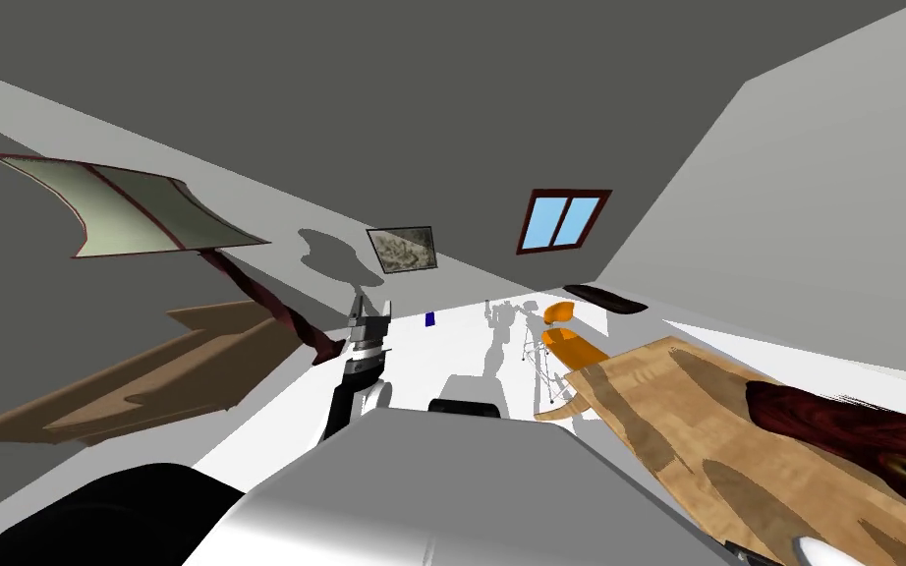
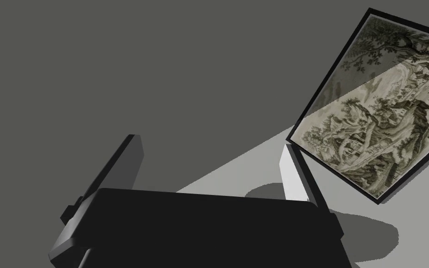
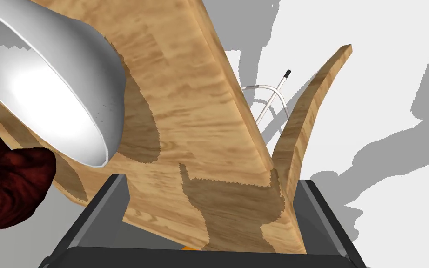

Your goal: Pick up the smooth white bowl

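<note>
Two spread right gripper [image 3: 209,181] fingers [image 3: 111,204] flank table [image 3: 195,102] edge near bowl [image 3: 55,88].

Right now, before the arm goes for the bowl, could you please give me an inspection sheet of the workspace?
Surface: wooden table, pale grain.
Job's things: white bowl on the table, ahead of the right claw, not between its fingers.
Clutter: dark red lump beside the bowl.
Claws: right claw open, at the table's edge; left claw open, held up away from the table.
Cables: nothing seen.
Surroundings: orange chair beyond the table; window and picture on the walls.
</note>
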`<state>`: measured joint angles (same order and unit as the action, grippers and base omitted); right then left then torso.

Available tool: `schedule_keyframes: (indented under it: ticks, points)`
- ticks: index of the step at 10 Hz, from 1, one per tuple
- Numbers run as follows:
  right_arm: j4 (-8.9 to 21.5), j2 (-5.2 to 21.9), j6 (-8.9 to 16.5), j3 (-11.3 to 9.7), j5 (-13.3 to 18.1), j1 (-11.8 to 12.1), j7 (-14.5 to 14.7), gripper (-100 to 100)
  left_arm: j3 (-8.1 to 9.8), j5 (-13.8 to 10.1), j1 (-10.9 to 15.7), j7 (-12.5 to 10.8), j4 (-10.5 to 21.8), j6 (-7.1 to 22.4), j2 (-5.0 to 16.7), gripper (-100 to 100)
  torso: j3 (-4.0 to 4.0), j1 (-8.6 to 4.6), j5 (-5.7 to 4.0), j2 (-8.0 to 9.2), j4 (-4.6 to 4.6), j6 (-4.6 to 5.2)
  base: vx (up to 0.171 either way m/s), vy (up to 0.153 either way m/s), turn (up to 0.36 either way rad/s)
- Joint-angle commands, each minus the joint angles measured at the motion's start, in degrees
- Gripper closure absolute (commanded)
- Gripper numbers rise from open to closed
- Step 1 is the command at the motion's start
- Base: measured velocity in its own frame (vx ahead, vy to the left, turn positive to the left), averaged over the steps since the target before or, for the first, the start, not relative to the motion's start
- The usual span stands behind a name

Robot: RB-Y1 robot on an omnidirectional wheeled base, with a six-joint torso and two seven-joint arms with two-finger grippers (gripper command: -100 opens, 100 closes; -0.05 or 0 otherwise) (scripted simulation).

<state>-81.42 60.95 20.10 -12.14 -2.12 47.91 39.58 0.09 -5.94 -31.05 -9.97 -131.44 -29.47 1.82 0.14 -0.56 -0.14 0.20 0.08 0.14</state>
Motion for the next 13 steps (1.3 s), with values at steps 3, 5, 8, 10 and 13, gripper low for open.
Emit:
schedule_keyframes:
  ticks: [3,5,8,10,13]
  points:
    - [3.05,2.12,0.51,-1.27,-1.21,0.29,0.73,-100,0.00,0.00,0.01,0.00,0.00,0.00,0.00,0,-0.03,-0.03,0.02,-0.04,-0.02,-0.03,-0.071,-0.043,0.181]
    - [4.65,3.26,1.08,-2.80,-2.64,0.79,1.08,-100,0.00,0.00,0.00,0.00,0.00,0.00,0.00,0,-0.07,-0.08,-0.01,-0.11,-0.03,-0.01,-0.094,-0.100,0.215]
    - [4.09,3.13,1.26,-3.42,-3.23,0.77,1.04,0,0.01,0.00,-0.01,0.00,0.00,0.00,0.01,0,-0.06,-0.25,-0.08,-0.12,-0.02,0.04,-0.061,-0.093,0.100]
    - [6.58,1.19,1.06,-3.78,-1.86,-0.83,0.92,-100,0.00,0.00,-0.01,0.00,0.00,0.00,0.00,0,-0.18,0.02,0.00,-0.32,-0.07,0.01,-0.013,-0.025,0.064]
    - [7.01,0.84,1.13,-3.89,-1.64,-1.21,0.91,100,0.01,0.00,-0.02,0.00,0.00,0.00,0.00,0,-0.22,0.08,0.02,-0.38,-0.09,0.03,-0.004,-0.012,0.022]
